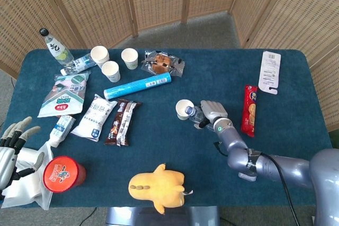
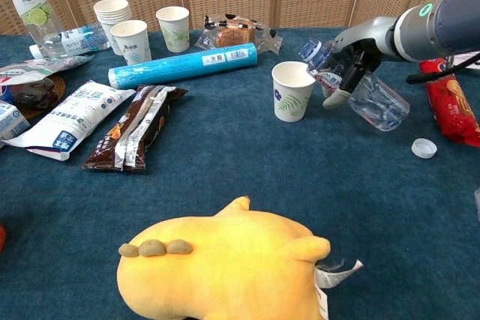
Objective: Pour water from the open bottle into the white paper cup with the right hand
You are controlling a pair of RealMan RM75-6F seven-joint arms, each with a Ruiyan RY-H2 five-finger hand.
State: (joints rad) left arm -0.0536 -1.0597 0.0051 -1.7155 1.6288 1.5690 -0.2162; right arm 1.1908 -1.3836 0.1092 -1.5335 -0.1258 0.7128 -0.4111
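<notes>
We see the right hand point(image 2: 346, 65) grasping the open bottle point(image 2: 358, 88) in its fingers, tilted with its mouth just over the white paper cup point(image 2: 292, 91). The left hand point(image 1: 11, 146) rests released, fingers apart, at the surface's near-left edge.

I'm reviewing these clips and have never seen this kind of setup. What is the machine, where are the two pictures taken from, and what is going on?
It is a robot with two arms ending in human-like hands, at a table covered in blue cloth. One picture looks down from its head, the other looks forward from its chest. Its right hand holds an open water bottle, tipped so the mouth points at a white paper cup. The bottle's cap lies on the cloth. The left hand waits at the table edge, fingers apart, holding nothing. Snack packets, spare cups and a yellow plush toy lie around.
</notes>
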